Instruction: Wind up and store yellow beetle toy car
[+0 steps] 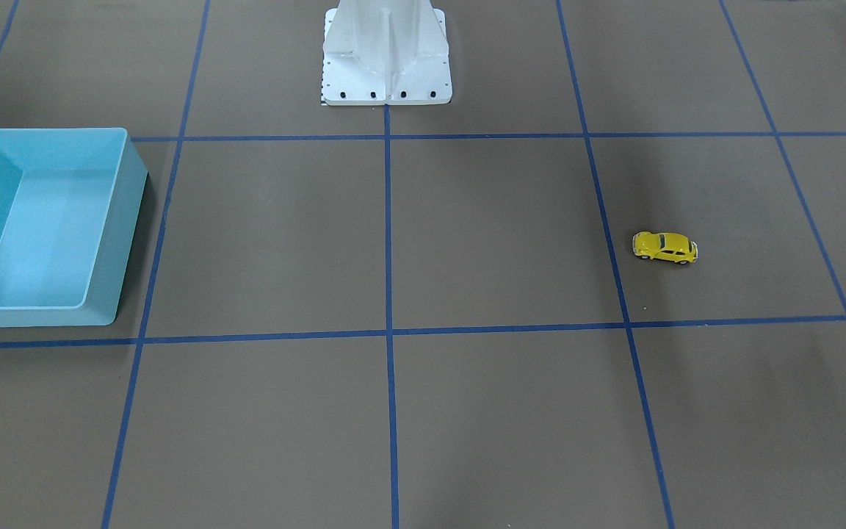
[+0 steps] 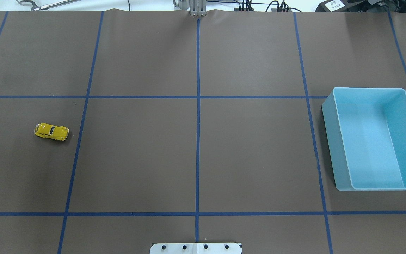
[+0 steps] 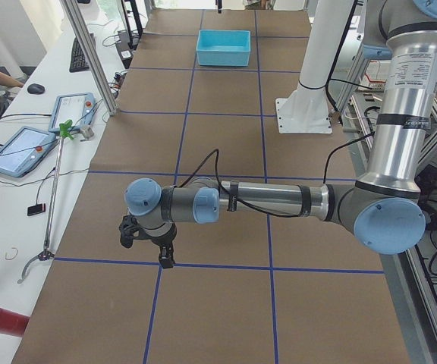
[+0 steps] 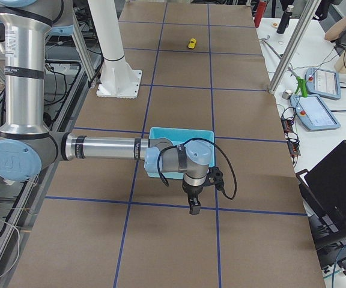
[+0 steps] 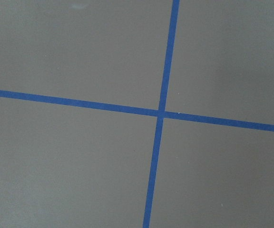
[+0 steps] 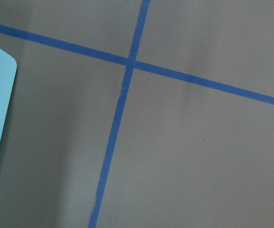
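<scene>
One yellow beetle toy car (image 2: pixel 51 131), one bin (image 2: pixel 332 141), two arms (image 3: pixel 271 199).

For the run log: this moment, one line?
yellow beetle toy car: upright, ungrasped | light blue plastic bin: far off | left gripper, right gripper: unclear

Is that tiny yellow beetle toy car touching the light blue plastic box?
Apart. The overhead view shows the tiny yellow beetle toy car on the view's left and the light blue plastic box at its right, with brown tabletop between.

Bright yellow beetle toy car (image 1: pixel 664 247), pale turquoise bin (image 1: pixel 118 242), brown table (image 1: pixel 496 235), blue tape grid (image 1: pixel 388 235)
</scene>
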Controlling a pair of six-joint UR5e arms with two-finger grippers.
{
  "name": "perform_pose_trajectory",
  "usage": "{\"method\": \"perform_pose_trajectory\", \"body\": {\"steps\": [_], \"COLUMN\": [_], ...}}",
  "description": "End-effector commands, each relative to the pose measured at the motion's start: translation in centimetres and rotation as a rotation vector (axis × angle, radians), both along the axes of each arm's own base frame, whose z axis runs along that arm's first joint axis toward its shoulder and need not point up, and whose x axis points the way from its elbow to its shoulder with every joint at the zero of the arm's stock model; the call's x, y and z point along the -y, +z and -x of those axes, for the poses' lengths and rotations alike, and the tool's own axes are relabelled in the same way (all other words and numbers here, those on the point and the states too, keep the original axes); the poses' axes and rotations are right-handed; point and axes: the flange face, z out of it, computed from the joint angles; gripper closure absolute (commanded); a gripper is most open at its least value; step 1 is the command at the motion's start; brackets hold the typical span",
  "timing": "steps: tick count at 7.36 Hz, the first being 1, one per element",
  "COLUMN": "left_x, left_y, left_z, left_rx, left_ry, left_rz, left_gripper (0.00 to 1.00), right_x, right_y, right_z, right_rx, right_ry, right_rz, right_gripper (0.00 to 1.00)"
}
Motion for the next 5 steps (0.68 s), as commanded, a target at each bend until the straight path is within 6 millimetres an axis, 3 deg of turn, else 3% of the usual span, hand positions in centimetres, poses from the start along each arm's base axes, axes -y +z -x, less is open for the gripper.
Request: {"method": "perform_pose_trajectory", "body": {"steps": [1, 5], "left_x": [0.1, 0.5], "left_y": [0.0, -2.1], "left_z": [-0.1, -0.1], "left_rx": [0.002, -0.009], "left_ry": [0.004, 0.010], "left_rz": [-0.001, -0.067], "left_gripper": [0.00, 0.00], "right_x": [0.0, 0.1], "right_y": [0.1, -0.1], "right_z": [0.0, 0.0], "right_rx": [0.000, 0.000], "right_ry": [0.000, 0.000], "right_rz": [0.001, -0.004], "right_gripper": [0.00, 0.00]}}
